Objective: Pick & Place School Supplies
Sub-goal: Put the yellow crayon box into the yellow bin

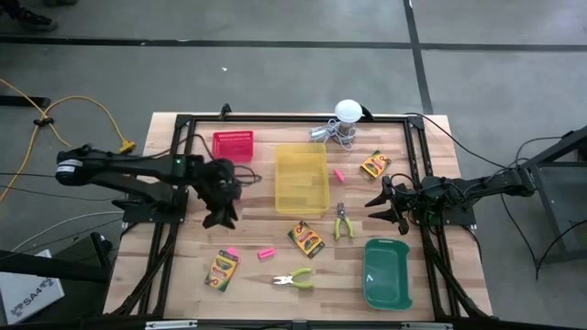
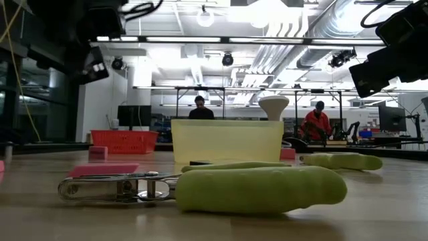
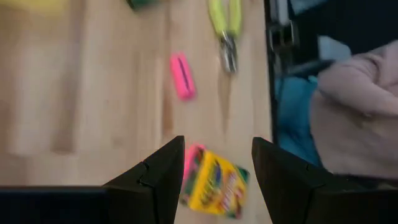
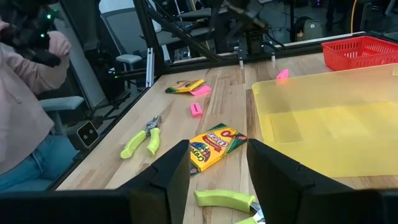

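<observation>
ideally the left gripper, jaws wide and empty, drops straight onto the crayon box just below, straddling its narrow sides; right gripper open, empty.

Bright ceiling lamps light the hall evenly, glaring white overhead in the low view, and shadows on the desk stay soft. The nearest pliers lie in focus at the lens. The left wrist view smears everything, the crayon box included; the right wrist view stays crisp.
</observation>
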Controlling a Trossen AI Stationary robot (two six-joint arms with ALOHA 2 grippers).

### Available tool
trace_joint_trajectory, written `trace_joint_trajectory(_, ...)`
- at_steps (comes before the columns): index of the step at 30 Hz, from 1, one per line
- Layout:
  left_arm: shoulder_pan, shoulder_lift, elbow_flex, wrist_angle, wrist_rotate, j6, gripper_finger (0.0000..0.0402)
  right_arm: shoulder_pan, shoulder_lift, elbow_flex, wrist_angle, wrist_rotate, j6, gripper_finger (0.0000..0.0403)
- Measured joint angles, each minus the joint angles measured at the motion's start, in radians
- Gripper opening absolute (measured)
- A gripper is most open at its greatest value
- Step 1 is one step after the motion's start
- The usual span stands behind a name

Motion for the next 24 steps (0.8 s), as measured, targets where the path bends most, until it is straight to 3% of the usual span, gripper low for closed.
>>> trace_joint_trajectory(8,-0.035,0.077,0.001,-0.067,0.081,-0.05,0.0184,0.0,0.0,0.0,0.001,0.0,0.0,0.0149)
trace_joint_trajectory(24,-0.096,0.147,0.002,-0.128,0.04,-0.203,0.0184,0.0,0.0,0.0,0.002,0.001,0.0,0.0149)
